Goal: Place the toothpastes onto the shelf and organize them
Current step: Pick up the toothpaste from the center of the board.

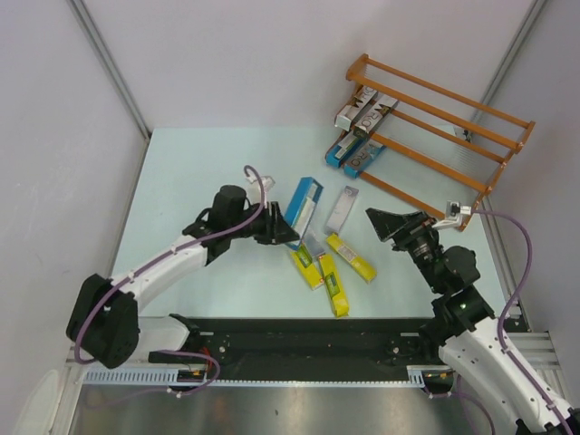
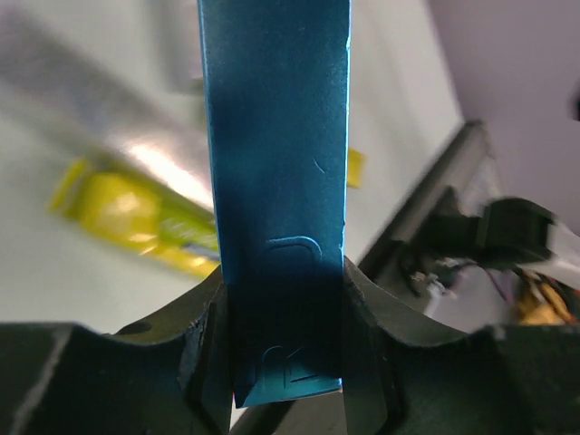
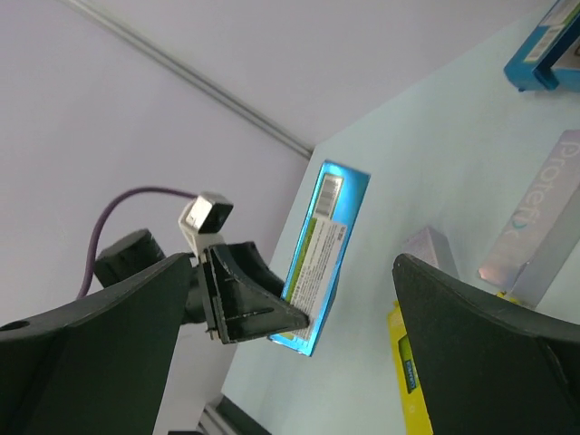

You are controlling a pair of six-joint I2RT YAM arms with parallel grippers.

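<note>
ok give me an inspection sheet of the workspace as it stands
surface: pale green table, loose cartons near its middle
job's things: shelf at far right holds silver and blue shelved cartons at its left end; three yellow cartons and two silver cartons lie on the table
clutter: nothing seen
grippers: left gripper shut on a blue carton; right gripper open, empty
cables: purple cables run along both arms, none lying on the cartons
surroundings: grey wall panels; black rail along the near edge
</note>
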